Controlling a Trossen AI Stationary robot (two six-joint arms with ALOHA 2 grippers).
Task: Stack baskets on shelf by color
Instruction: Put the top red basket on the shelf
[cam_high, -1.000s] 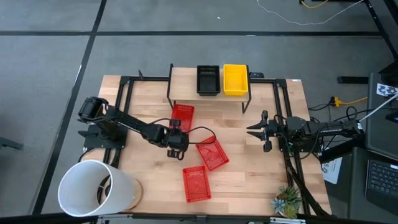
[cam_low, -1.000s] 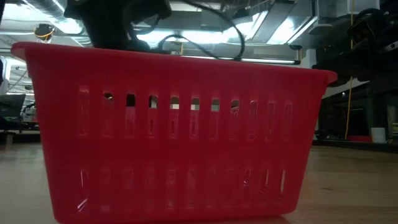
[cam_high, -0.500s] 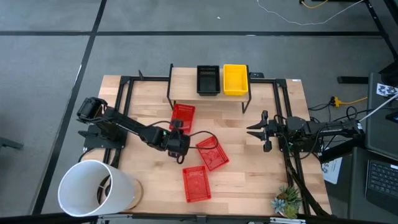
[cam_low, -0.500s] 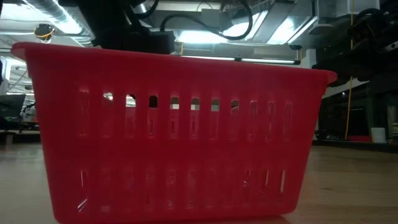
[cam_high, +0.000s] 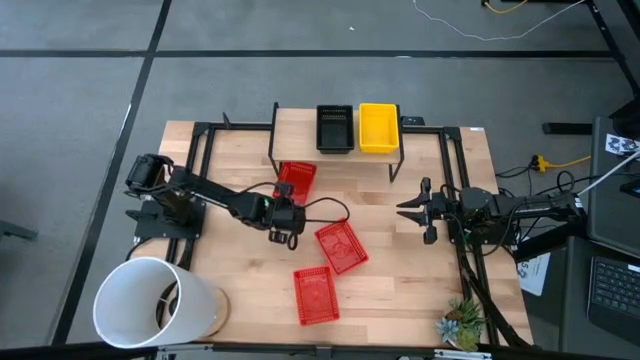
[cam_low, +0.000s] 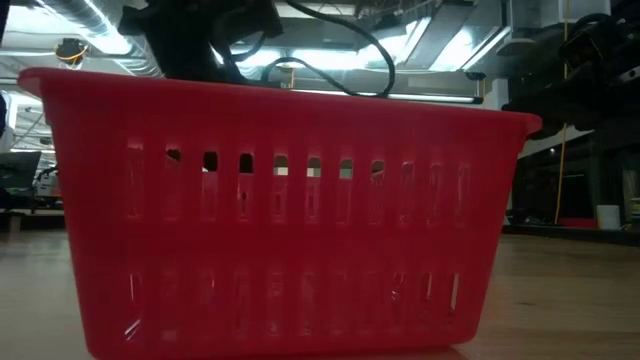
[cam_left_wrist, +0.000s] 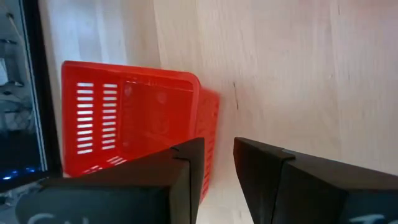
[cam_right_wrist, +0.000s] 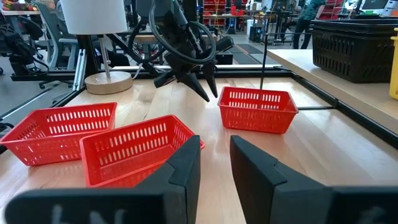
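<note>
Three red baskets lie bottom-down on the table: one (cam_high: 295, 180) by the shelf's left leg, one (cam_high: 340, 246) in the middle, one (cam_high: 315, 294) nearest the front edge, which fills the low view (cam_low: 280, 220). On the shelf (cam_high: 300, 125) sit a black basket (cam_high: 335, 128) and a yellow basket (cam_high: 379, 128), side by side. My left gripper (cam_high: 284, 232) hovers over bare wood between the far and middle red baskets, slanting down, open and empty (cam_right_wrist: 202, 87); a red basket (cam_left_wrist: 130, 121) shows past its fingers. My right gripper (cam_high: 425, 210) waits open at the table's right side.
A lamp with a large white shade stands at the table's near left corner. A black metal frame (cam_high: 200, 135) runs around the shelf and along the table's sides. A small plant (cam_high: 462, 322) stands at the near right corner. Bare wood lies between the red baskets and my right gripper.
My left gripper went toward the middle red basket, then drew back toward the table's far edge and slightly up, rolling a little. It has stayed open and empty. The far red basket has shifted a little toward the shelf; the other baskets have kept their places.
</note>
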